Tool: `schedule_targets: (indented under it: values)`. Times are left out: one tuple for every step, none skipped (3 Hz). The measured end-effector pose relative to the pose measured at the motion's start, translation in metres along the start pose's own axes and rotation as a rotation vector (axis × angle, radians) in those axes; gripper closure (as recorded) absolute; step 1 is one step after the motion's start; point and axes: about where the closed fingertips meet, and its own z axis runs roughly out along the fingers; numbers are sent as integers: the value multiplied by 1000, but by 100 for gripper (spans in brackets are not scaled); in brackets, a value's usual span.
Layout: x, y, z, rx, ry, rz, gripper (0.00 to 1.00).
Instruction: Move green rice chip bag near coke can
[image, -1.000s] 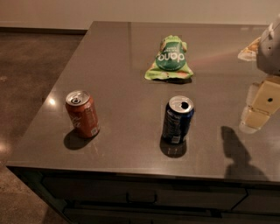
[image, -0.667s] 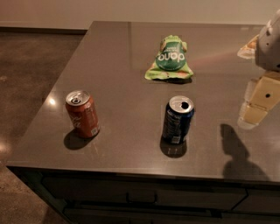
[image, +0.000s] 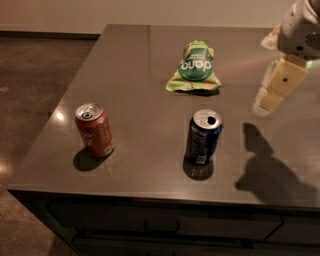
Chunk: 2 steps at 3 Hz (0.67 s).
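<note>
Nearest, the bench shows its front edge, with dark drawer fronts below it. Its top is a dark grey, glossy slab that runs away to the far wall.

On the near left of the bench stands the coke can, upright, red-orange with a silver top, casting a small shadow to its near left. To its right, at about the same depth and near the middle of the bench, stands a blue can, also upright, its silver top showing an open mouth. The two cans are well apart.

Right of the blue can, a large dark shadow lies on the near right of the bench.

Above that, at the right edge, the gripper hangs over the bench, pale beige under a white arm housing. It touches none of the things, and it is spread wide.

Farther back, just beyond the blue can and left of the gripper, the bag lies flat, light green and crinkled, its dark green round panel facing up. It is well apart from the coke can, far and to the right of it.

Left of the bench is brown floor.
</note>
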Motion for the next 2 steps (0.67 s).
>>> schedule_targets:
  values:
    - [-14, -33, 11, 1, -32, 55, 0]
    - [-25, -64, 24, 4, -73, 144, 0]
